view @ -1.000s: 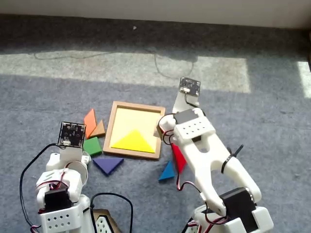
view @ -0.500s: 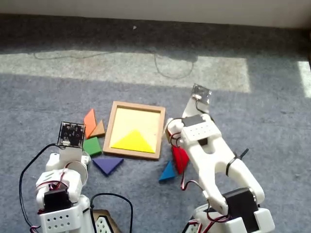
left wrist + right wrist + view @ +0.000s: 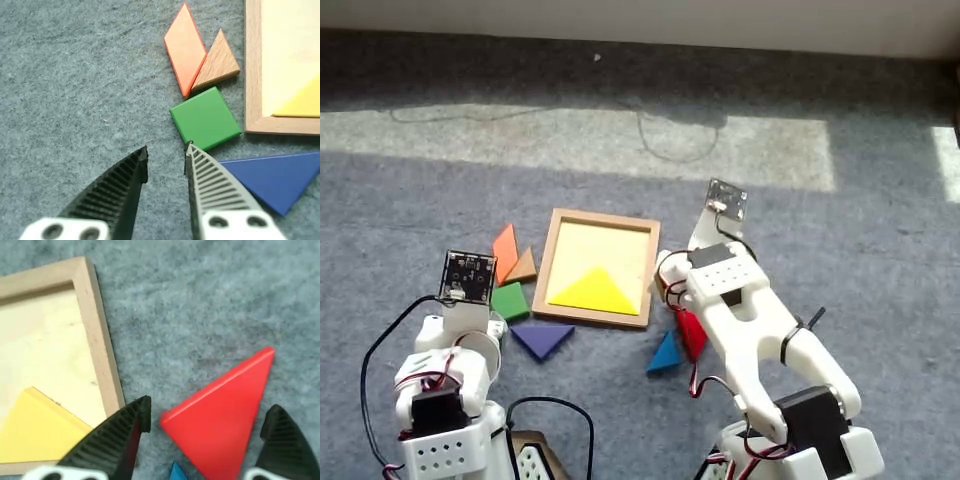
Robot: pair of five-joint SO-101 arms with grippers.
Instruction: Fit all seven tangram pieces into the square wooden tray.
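The square wooden tray (image 3: pixel 557 263) lies mid-carpet with a yellow triangle (image 3: pixel 592 291) inside it. Left of it lie an orange parallelogram (image 3: pixel 505 252), a brown triangle (image 3: pixel 524 267), a green square (image 3: pixel 509 300) and a dark blue triangle (image 3: pixel 542 338). A red triangle (image 3: pixel 220 412) and a light blue triangle (image 3: pixel 665 354) lie to the tray's right. My right gripper (image 3: pixel 209 416) is open, its jaws straddling the red triangle just above the carpet. My left gripper (image 3: pixel 166 152) is open over bare carpet, one fingertip (image 3: pixel 190 150) next to the green square (image 3: pixel 205 118).
Grey carpet all around, with a sunlit band beyond the tray. A thin cable (image 3: pixel 660 150) lies on the carpet at the back. The right arm (image 3: pixel 750 320) covers part of the red triangle in the high view. The left arm (image 3: pixel 445 375) sits low at the front left.
The right arm swung away from the tray's right edge, then settled back slightly over the red triangle. The left arm and all pieces stayed put.
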